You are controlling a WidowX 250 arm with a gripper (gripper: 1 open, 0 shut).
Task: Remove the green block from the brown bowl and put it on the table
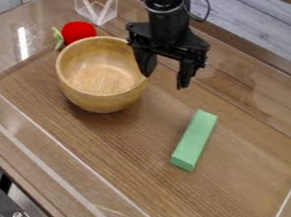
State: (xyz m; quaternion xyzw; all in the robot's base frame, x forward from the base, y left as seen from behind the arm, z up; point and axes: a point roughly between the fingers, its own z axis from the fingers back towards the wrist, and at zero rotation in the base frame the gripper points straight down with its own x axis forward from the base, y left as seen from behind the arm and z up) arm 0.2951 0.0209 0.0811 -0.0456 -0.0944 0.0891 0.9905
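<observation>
1. The green block (pixel 194 140) lay flat on the table (pixel 101 160), right of the brown bowl (pixel 101 74) and toward the table's right edge.
2. The removal and placing looked finished; what remained, by my judgement, was to draw the arm back toward the far edge, clear of the bowl's rim.
3. The gripper (pixel 164 80) stood wide open above the table, by the bowl's right side, with nothing between its fingers.
</observation>
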